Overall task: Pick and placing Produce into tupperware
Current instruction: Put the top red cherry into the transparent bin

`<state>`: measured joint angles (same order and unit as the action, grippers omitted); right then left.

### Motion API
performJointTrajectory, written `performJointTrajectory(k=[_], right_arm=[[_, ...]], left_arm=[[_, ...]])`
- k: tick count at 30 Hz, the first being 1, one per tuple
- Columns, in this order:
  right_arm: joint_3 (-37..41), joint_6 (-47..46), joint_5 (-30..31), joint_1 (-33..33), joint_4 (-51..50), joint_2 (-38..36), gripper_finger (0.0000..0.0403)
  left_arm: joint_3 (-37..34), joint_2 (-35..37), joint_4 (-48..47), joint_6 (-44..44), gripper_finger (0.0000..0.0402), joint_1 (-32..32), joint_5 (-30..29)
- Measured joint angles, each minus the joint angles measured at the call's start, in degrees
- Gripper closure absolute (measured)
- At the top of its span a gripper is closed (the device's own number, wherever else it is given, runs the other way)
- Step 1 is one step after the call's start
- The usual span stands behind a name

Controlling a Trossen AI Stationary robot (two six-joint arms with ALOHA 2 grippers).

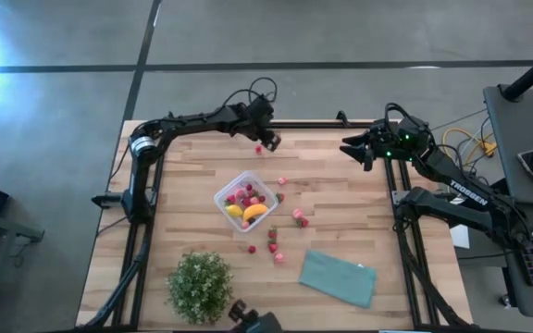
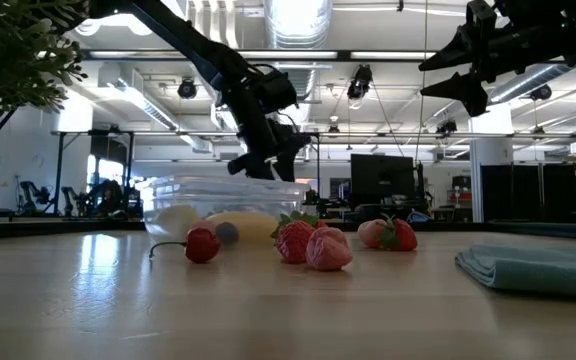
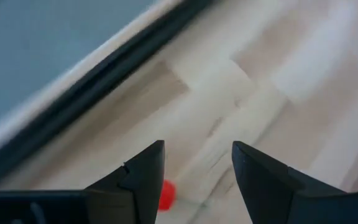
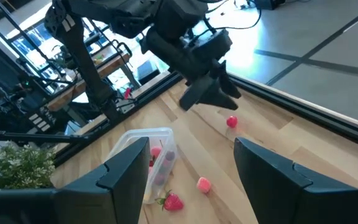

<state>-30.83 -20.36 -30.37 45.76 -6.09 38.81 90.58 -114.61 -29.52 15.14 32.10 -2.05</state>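
The clear tupperware [image 1: 246,199] stands mid-table and holds a yellow banana [image 1: 255,211], a round yellow fruit [image 1: 234,211] and some red fruits. Several loose strawberries [image 1: 300,218] lie on the wood to its right and near side. One small red fruit [image 1: 258,148] lies by the far edge. My left gripper [image 1: 272,141] hovers open just above and beside it, with nothing between its fingers [image 3: 197,180]; the red fruit [image 3: 165,193] shows next to one finger. My right gripper [image 1: 354,148] waits open and raised at the far right [image 4: 191,180].
A green potted plant [image 1: 199,285] stands at the near left and a folded teal cloth [image 1: 338,277] lies at the near right. The black frame rail [image 1: 313,123] runs along the far edge behind my left gripper. Bare wood [image 1: 188,166] lies left of the tupperware.
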Motion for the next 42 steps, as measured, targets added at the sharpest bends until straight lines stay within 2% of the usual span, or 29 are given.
performJointTrajectory(k=[3,12,19,26,39,42], right_arm=[[0.0,0.0,0.0,0.0,0.0,0.0,0.0177],[0.0,0.0,0.0,0.0,0.0,0.0,0.0177],[0.0,0.0,0.0,0.0,0.0,0.0,0.0177],[0.0,0.0,0.0,0.0,0.0,0.0,0.0177],[0.0,0.0,0.0,0.0,0.0,0.0,0.0177],[0.0,0.0,0.0,0.0,0.0,0.0,0.0177]], left_arm=[[-0.1,-0.5,-0.8,13.5,0.0229,0.5,-0.4],[-3.0,-0.7,-2.1,33.6,0.0229,0.7,2.0],[-3.1,-1.0,-1.7,36.0,0.0229,0.8,1.2],[-3.0,-4.0,-2.0,42.7,0.0229,0.8,3.5],[-0.1,-7.3,-2.4,43.0,0.0229,1.4,2.3],[-0.1,-7.3,-2.4,43.0,0.024,1.7,2.3]])
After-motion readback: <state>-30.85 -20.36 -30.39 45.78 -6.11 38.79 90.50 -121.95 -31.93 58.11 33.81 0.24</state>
